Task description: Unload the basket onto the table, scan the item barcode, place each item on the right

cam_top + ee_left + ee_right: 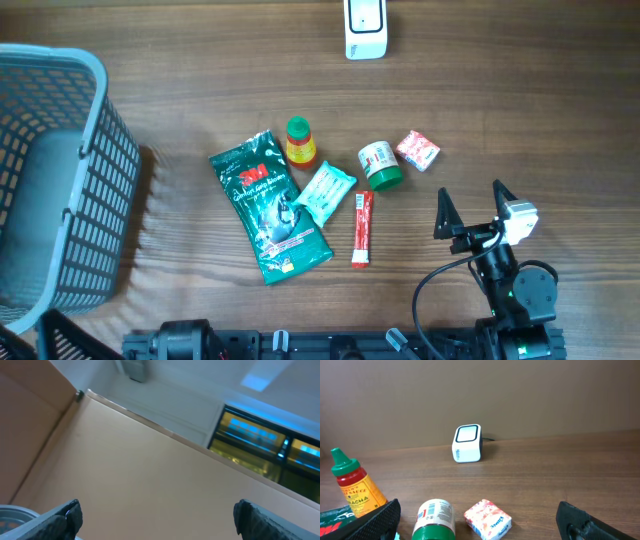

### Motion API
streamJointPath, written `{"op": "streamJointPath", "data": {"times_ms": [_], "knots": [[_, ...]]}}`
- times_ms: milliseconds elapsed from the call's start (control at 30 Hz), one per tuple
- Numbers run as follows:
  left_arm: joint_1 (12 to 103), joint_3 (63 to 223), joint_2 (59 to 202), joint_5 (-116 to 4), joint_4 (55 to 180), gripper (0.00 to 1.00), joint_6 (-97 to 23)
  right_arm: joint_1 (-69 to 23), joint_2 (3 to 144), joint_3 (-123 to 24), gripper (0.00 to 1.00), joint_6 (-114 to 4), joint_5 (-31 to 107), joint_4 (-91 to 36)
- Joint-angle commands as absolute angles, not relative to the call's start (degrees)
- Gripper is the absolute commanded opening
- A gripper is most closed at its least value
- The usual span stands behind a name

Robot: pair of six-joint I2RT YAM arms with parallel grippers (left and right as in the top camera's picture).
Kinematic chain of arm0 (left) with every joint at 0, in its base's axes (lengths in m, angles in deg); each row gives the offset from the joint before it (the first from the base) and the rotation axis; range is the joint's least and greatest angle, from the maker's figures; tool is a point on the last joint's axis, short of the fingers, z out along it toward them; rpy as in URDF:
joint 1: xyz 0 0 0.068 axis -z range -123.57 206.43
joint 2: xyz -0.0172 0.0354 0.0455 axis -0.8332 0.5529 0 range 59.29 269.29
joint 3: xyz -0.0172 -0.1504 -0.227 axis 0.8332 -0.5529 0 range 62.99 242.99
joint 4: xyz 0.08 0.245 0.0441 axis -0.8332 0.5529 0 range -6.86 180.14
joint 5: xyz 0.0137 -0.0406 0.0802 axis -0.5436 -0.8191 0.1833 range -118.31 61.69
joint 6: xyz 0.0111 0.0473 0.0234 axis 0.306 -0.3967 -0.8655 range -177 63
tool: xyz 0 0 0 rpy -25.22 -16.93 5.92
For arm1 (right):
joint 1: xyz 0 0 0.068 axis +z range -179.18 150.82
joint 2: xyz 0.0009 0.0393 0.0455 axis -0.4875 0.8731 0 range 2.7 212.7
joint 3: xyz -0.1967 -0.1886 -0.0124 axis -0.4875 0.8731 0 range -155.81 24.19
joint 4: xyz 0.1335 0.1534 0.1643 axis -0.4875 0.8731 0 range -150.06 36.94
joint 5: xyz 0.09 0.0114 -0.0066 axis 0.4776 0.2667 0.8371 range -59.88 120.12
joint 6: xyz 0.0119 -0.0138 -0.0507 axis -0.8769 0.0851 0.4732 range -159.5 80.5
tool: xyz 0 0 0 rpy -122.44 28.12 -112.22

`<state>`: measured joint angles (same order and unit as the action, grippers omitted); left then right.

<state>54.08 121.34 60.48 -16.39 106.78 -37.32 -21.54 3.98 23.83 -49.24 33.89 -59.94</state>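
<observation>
Jaws: left gripper (157, 522) released, holding nothing; right gripper (469, 190) released, holding nothing, at near right | items: sauce bottle (300, 142), jar (379, 165), green pouch (268, 208) in middle of table (560, 100) | scanner (365, 28) at far edge

Six small items lie on the tabletop (200, 60), one of each kind: one green foil pouch (268, 208), one red sauce bottle (300, 142) with a green cap, one pale teal soft packet (326, 192), one narrow red stick sachet (362, 228), one white-labelled jar (379, 165) with a green lid, and one small red-and-white tissue packet (418, 150). There is also one white barcode scanner (365, 28) and one grey-blue mesh basket (100, 200), so no kind appears twice.
</observation>
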Motion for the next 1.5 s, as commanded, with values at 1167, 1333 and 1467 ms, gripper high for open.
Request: {"op": "streamJointPath", "data": {"times_ms": [1167,1333,1467], "knots": [[56.1,100.4,59.7,-10.9,135.2,1.0,-32.1,-21.3,4.0,23.9,1.0,-48.5,33.1,-60.1],[56.1,100.4,59.7,-10.9,137.8,1.0,-32.1,-21.3,4.0,23.9,1.0,-48.6,33.1,-60.1],[56.1,100.4,59.7,-10.9,142.6,1.0,-32.1,-21.3,4.0,23.9,1.0,-48.5,33.1,-60.1]]}}
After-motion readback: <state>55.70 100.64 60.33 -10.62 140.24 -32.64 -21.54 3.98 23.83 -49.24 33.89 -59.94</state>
